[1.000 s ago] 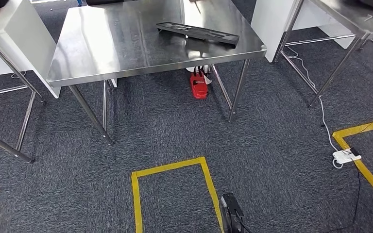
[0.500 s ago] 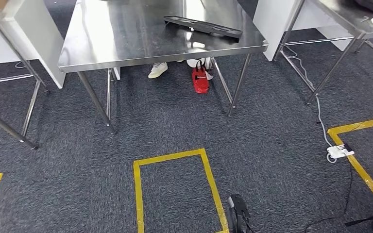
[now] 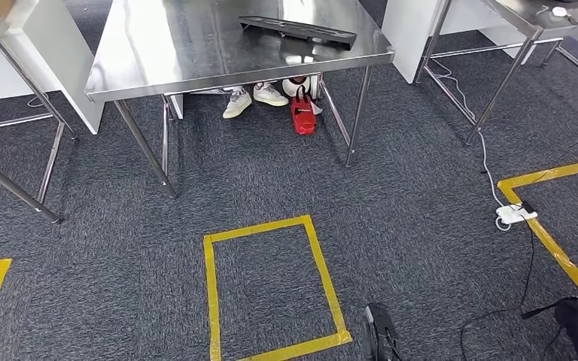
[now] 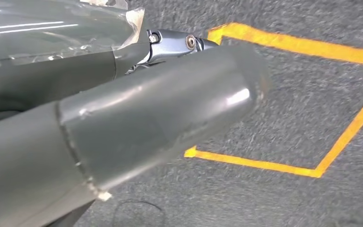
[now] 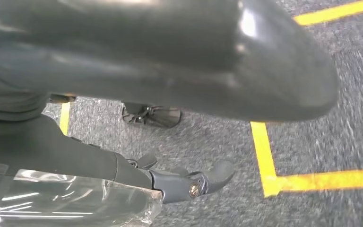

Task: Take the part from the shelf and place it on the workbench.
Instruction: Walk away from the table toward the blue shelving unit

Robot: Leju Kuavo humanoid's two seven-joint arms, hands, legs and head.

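Note:
A long flat black part [image 3: 297,31] lies on the steel workbench [image 3: 181,60] at the far side of the head view, near its right end. My left hand [image 4: 123,123] hangs over the carpet, its thick grey thumb in front and a dark finger stretched out beside it, holding nothing. My right hand [image 5: 179,182] also hangs over the floor with its fingers [image 5: 217,172] spread apart and nothing between them. Both hands are far from the part.
A person's pale shoes [image 3: 256,96] and a red bag [image 3: 302,116] are under the workbench. Yellow tape marks a box [image 3: 271,289] on the grey carpet. A white power strip [image 3: 513,213] and cables lie right, with other steel tables [image 3: 527,22] at both sides.
The camera has shifted: the workbench sits higher in the picture, more floor shows, and the person's shoes have come into sight under the table. The part has not moved.

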